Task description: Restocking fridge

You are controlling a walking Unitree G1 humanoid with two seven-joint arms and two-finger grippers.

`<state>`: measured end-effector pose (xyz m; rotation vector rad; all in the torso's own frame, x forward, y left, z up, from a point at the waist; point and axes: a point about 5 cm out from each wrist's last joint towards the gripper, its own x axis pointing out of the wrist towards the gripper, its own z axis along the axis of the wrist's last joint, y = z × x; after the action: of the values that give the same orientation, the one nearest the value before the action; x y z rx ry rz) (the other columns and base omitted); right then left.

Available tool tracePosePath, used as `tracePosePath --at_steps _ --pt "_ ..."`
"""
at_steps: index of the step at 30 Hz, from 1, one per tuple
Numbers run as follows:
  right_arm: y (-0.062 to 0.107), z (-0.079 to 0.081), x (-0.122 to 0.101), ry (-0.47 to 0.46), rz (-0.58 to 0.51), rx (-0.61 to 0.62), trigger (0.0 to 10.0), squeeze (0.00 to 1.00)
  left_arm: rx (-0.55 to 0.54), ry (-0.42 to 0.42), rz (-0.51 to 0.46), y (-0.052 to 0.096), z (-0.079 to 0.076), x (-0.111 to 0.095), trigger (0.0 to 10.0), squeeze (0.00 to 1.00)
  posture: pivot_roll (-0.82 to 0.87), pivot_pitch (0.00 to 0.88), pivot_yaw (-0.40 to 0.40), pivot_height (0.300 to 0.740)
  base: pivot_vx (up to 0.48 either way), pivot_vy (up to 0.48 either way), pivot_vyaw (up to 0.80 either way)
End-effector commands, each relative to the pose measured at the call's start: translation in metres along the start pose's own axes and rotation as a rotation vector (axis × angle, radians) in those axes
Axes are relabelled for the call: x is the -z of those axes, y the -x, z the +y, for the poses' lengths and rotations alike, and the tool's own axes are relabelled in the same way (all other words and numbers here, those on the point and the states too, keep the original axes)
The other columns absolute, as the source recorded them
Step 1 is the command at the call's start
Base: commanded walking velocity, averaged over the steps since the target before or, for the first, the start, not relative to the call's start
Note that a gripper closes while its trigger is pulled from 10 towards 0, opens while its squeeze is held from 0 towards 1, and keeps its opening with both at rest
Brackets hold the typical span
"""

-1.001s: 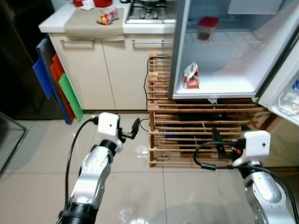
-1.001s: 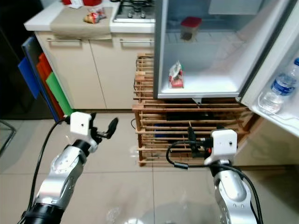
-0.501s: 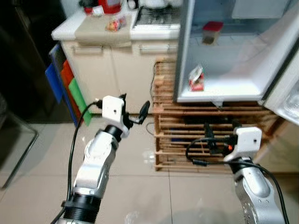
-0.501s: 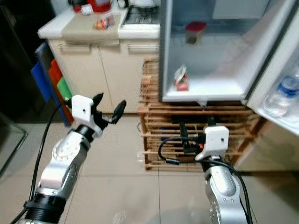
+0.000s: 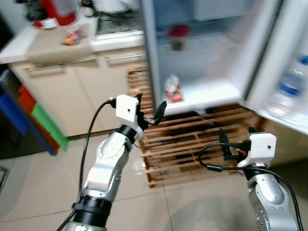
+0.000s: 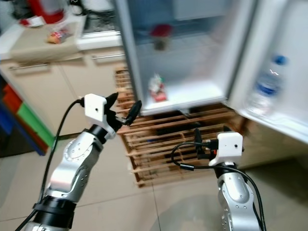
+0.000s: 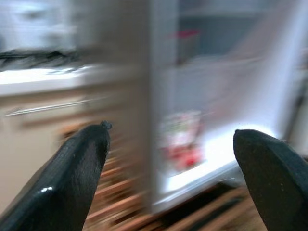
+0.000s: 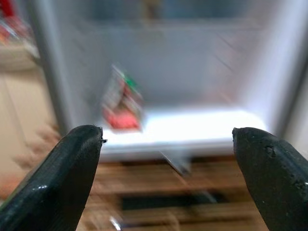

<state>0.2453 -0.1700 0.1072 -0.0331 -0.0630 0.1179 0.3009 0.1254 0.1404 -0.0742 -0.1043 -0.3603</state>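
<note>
The fridge stands open on a wooden rack. A red and white snack packet leans on its lower shelf, and a red-lidded container sits on the shelf above. A water bottle stands in the door rack at right. My left gripper is raised, open and empty, level with the fridge's lower edge and just left of the packet. My right gripper is lower, in front of the rack, open and empty, facing the packet. Both wrist views are blurred.
The slatted wooden rack carries the fridge. A kitchen counter at left holds a stove, a small snack and a red appliance. Coloured boards lean against the cabinet. Tiled floor lies in front.
The camera has swung to the right, so counter and fridge sit further left in the picture. My left gripper has risen and come closer to the fridge's lower shelf. Both grippers stay open.
</note>
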Motion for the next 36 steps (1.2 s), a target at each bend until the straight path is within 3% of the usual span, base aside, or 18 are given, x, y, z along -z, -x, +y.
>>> tracePosePath --at_steps 1,9,16,20,21,24,36 --pt "0.003 -0.011 0.002 0.025 0.015 0.028 10.0 0.0 0.026 0.016 -0.063 -0.003 -0.01 -0.014 10.0 0.0 -0.18 0.0 0.103 0.74 0.461 0.0 0.0" --pt "0.0 -0.008 0.002 0.021 0.015 0.01 10.0 0.0 0.016 0.004 -0.147 0.001 -0.013 -0.041 10.0 0.0 -0.16 0.0 0.094 0.74 0.448 0.0 0.0" --pt "-0.007 0.002 0.006 0.017 0.044 -0.032 10.0 0.0 -0.091 0.032 -0.195 0.003 0.002 -0.056 10.0 0.0 -0.15 0.0 0.093 0.74 0.125 0.0 0.0" --pt "-0.012 -0.008 0.01 0.008 0.07 0.036 10.0 0.0 -0.165 0.063 -0.232 -0.001 0.018 -0.073 10.0 0.0 -0.13 0.0 0.097 0.74 0.0 0.0 0.0" --pt "-0.016 -0.014 0.014 0.018 0.086 0.083 10.0 0.0 -0.146 0.043 -0.271 -0.005 0.021 -0.088 10.0 0.0 -0.12 0.0 0.095 0.74 0.0 0.0 0.0" --pt "-0.02 -0.017 0.016 0.03 0.101 0.117 10.0 0.0 -0.126 0.036 -0.281 -0.008 0.021 -0.094 10.0 0.0 -0.11 0.0 0.095 0.74 0.0 0.0 0.0" --pt "-0.015 -0.009 0.041 0.146 0.249 0.181 10.0 0.0 -0.155 0.097 -0.063 0.027 0.019 -0.059 10.0 0.0 -0.05 0.149 0.092 0.74 0.0 0.0 0.0"
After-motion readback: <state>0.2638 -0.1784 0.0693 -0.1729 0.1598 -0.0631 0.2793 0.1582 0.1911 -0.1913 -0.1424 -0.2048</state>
